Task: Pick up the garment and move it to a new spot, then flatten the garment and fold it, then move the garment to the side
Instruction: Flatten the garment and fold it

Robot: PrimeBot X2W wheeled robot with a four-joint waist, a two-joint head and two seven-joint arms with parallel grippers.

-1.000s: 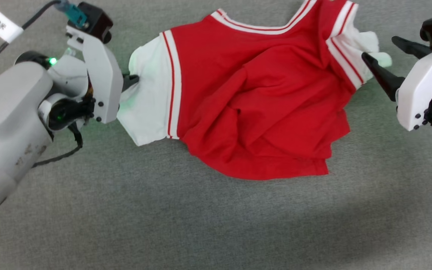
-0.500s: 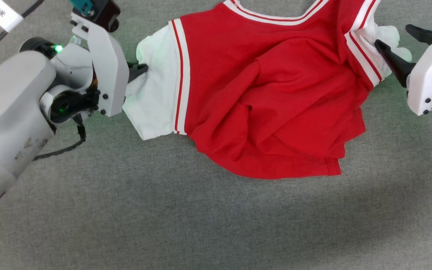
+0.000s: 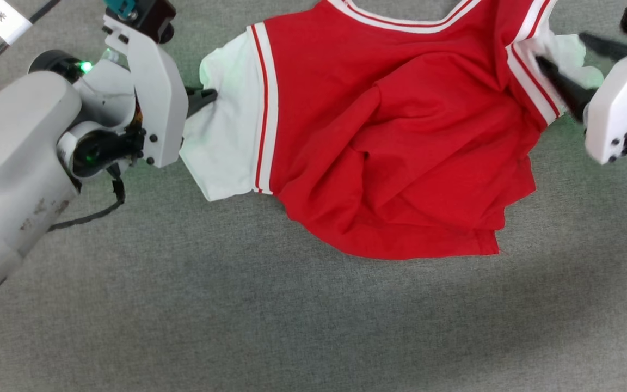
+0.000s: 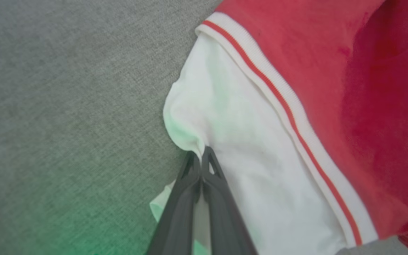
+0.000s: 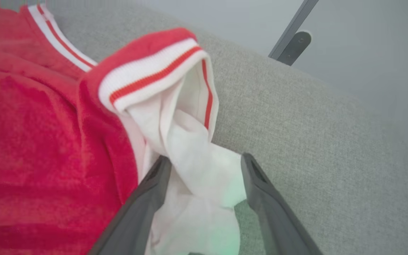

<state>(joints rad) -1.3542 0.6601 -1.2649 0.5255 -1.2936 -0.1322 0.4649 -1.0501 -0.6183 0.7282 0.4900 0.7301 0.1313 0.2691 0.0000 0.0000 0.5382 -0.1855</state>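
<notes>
Garment rumpled on grey surface, neckline toward far edge, long axis left-right, left gripper clenched on it, right gripper spread wide

The red fabric garment with white panel and striped trim is pinched at its white edge by the left gripper, above grey woven cloth.

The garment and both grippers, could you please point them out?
garment [image 3: 400, 152], head view, red middle.
left gripper [image 4: 201, 153], left wrist view, between shut fingertips.
right gripper [image 5: 205, 159], right wrist view, between open fingertips.
</notes>
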